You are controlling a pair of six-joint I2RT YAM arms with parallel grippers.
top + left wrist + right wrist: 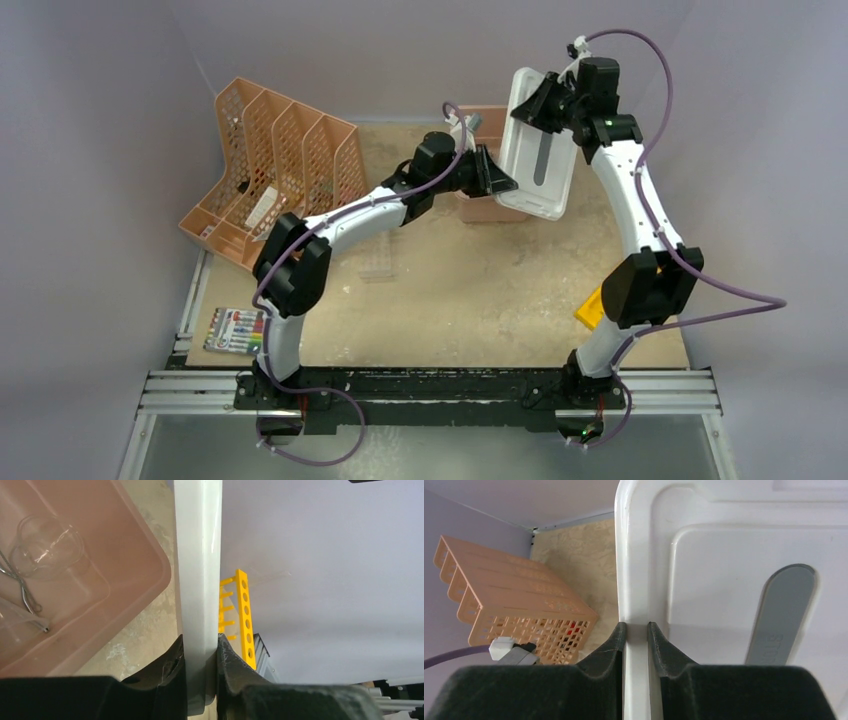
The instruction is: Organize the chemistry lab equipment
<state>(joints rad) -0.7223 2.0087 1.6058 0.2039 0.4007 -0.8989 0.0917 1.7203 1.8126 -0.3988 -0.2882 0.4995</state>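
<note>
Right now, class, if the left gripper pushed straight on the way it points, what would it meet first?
The white lid, which the left gripper clamps edge-on; the pink bin sits off to the side, likely missed.

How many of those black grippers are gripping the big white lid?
2. The left gripper is clamped on the white lid at its lower edge, beside the pink bin. The right gripper is clamped on its upper rim. Neither is hidden.

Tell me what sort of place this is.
Probably a robot test cell staged as a lab bench, not a working lab: lilac walls box in a worn board table, two arms sit on an aluminium rail, and left claw and right claw hold a white lid beside a pink bin of glassware.
</note>
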